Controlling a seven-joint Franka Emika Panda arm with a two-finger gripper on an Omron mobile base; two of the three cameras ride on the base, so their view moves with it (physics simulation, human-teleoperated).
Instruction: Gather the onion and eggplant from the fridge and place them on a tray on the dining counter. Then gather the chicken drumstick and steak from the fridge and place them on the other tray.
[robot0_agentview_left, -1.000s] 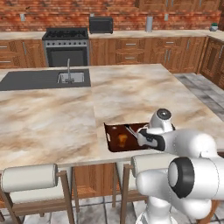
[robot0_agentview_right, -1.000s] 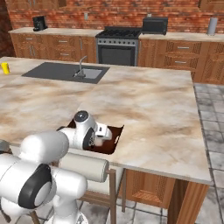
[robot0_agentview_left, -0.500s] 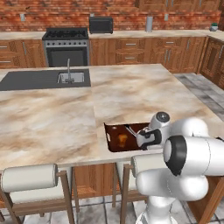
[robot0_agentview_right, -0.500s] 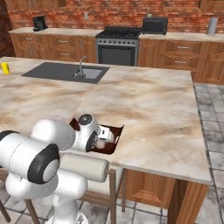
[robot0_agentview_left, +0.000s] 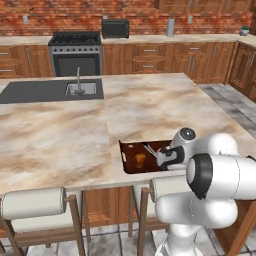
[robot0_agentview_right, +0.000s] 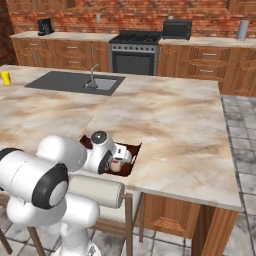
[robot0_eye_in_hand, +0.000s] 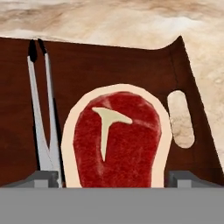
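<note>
Both tips of the claw (robot0_eye_in_hand: 112, 178) stand wide apart astride the steak (robot0_eye_in_hand: 116, 140), gripping nothing.

The dark brown tray (robot0_agentview_left: 131, 161) at the counter's (robot0_agentview_left: 60, 135) near edge is crowded: the steak (robot0_eye_in_hand: 117, 139) lies flat under the gripper (robot0_eye_in_hand: 111, 178), whose jaws stand wide to either side of it, silver tongs (robot0_eye_in_hand: 42, 113) lie just beside the steak, and the chicken drumstick (robot0_agentview_left: 139, 160) sits toward the tray's left end. Two stool backs (robot0_agentview_left: 32, 202) line the near edge. Left and far of the tray the marbled top is open up to the sink faucet (robot0_agentview_left: 78, 80).
</note>
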